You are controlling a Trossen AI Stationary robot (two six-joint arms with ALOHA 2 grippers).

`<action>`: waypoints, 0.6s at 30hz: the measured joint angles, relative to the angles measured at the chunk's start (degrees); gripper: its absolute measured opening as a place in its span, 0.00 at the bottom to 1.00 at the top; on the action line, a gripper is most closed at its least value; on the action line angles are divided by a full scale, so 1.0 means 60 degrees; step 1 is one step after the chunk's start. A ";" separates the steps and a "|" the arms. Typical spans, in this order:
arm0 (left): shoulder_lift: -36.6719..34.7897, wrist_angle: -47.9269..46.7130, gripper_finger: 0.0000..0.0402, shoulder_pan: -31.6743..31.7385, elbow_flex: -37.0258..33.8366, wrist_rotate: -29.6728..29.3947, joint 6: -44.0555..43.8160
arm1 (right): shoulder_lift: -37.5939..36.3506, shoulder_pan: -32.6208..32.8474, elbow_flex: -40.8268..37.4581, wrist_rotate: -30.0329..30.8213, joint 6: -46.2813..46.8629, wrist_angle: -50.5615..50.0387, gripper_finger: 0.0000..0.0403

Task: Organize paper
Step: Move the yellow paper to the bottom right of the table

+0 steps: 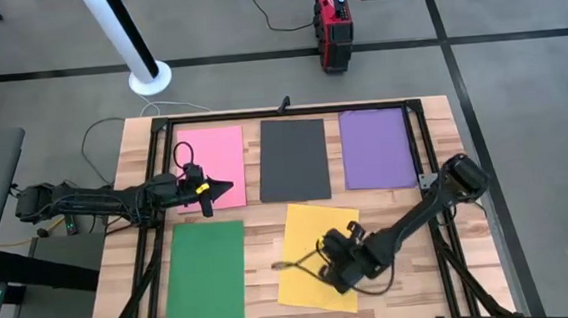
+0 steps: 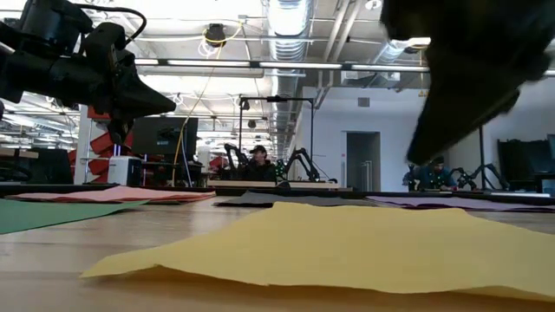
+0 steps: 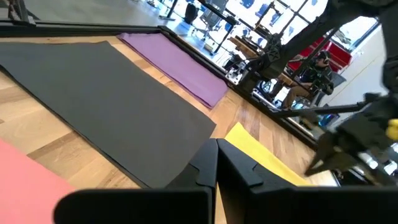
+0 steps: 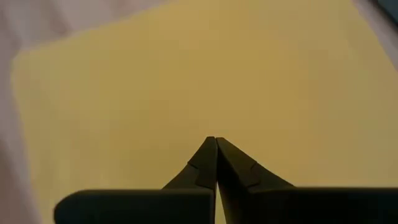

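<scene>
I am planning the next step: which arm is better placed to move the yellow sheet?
Probably the right: the right gripper hangs, shut, over the yellow sheet. The left gripper is over the pink sheet.

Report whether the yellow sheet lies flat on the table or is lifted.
Not fully flat. In the low view the yellow sheet humps up, its near edge raised off the tabletop. The right gripper, shut, hangs over it.

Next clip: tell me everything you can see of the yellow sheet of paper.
The yellow sheet is a thin, plain rectangle of paper lying on the wooden table, in the near row right of the green sheet and below the dark grey one. It sits slightly askew. In the low view its near edge lifts off the wood in a gentle wave. The right claw is over its lower right part, fingers shut; whether it touches cannot be told.
</scene>
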 joint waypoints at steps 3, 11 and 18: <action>0.0000 -0.0007 0.00 0.0000 0.0001 -0.0037 -0.0234 | -0.0067 -0.0416 -0.0621 0.0187 0.0592 0.0662 0.00; 0.0000 -0.0015 0.00 0.0000 0.0001 -0.0029 -0.0388 | -0.0074 -0.1133 -0.1547 0.0191 0.0979 0.2022 0.00; 0.0000 -0.0018 0.00 -0.0002 0.0001 -0.0018 -0.0242 | 0.0100 -0.1188 -0.1890 -0.0110 0.1026 0.2454 0.00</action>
